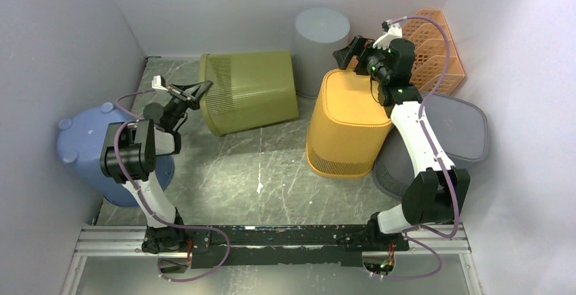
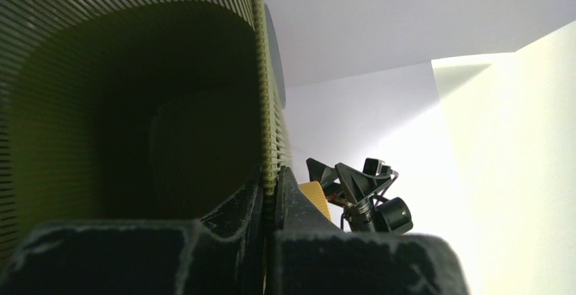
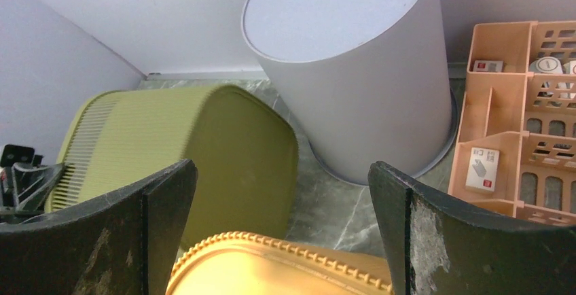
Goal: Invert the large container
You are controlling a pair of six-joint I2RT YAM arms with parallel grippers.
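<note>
Left gripper (image 1: 201,91) clamped on green bin (image 1: 255,91) rim, bin on its side at back of table (image 1: 258,169), right gripper (image 1: 348,53) jaws wide apart over upturned yellow bin (image 1: 350,128)

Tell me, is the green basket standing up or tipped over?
Tipped over. The green basket lies on its side, its open mouth facing the left gripper, which pinches its rim.

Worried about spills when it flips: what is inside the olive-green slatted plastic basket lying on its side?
The olive-green slatted plastic basket looks bare and dark inside, nothing loose showing. The left gripper, shut on its rim, hides the lowest part.
</note>
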